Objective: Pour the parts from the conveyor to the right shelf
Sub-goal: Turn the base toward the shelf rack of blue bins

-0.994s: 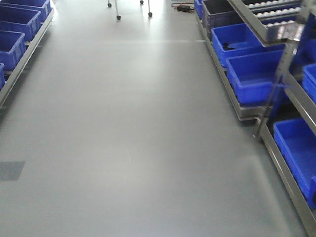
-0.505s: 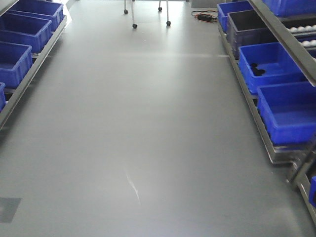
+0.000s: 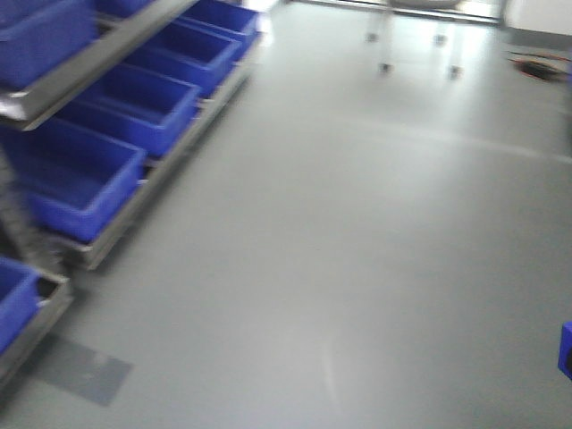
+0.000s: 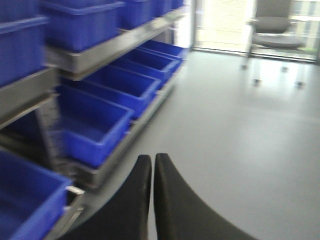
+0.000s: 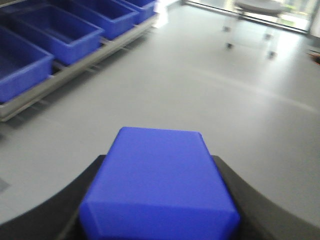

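Within your right pincer (image 5: 159, 167) sat the blue block (image 5: 160, 192) — probably light, stiff, slick; flat sides suited gripping; left pincer (image 4: 152, 162) closed, empty.

Jaws: left gripper (image 4: 152, 159) closed; right gripper (image 5: 157, 167) clamping block (image 5: 159, 192).

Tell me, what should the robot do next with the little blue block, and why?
Probably carry it closer to a bin before letting go. The right gripper is shut on the blue block, and only floor lies ahead; the blue bins sit off to the side, so opening now would likely drop it there.
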You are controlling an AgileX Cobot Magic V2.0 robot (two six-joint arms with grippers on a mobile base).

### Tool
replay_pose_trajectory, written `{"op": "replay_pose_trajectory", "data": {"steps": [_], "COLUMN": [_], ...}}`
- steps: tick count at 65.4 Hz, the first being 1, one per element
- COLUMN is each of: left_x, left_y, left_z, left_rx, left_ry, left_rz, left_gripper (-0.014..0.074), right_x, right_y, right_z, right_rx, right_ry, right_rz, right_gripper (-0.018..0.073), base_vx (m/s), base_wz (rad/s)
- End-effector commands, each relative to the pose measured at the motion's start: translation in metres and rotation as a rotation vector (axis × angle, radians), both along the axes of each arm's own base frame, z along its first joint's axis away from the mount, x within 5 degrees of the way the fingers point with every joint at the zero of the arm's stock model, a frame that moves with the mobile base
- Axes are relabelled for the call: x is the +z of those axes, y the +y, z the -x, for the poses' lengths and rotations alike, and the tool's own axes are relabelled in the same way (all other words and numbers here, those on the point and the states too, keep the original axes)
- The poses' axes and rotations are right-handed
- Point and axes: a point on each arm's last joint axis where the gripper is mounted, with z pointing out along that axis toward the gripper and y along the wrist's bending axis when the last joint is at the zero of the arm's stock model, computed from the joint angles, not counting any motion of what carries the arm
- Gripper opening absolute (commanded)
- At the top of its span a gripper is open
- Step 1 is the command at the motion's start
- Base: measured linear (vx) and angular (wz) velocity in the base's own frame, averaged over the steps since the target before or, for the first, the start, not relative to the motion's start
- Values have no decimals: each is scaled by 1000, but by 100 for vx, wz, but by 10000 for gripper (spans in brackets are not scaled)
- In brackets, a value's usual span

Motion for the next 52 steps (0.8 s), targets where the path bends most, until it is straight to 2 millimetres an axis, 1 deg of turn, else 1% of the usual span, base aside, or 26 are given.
{"op": "replay_pose_trajectory", "data": {"steps": [1, 24, 52], "left_x": [14, 14, 14], "left_y": [-1, -1, -1], "left_z": [1, 1, 1], "left_rx": [-7, -7, -7], "left_ry": [-105, -105, -105], "left_rz": [8, 8, 8], "left_gripper": [-6, -6, -6], "right_x": [14, 14, 14], "right_y": [-1, -1, -1], "right_z": [-2, -2, -2], "right_rx": [-16, -16, -16], "right_ry": [-78, -78, -78], "right_rz": [-2, -2, -2], "right_gripper": [-1, -1, -1], "base_vx": [37, 30, 24], "base_wz": [112, 112, 91]}}
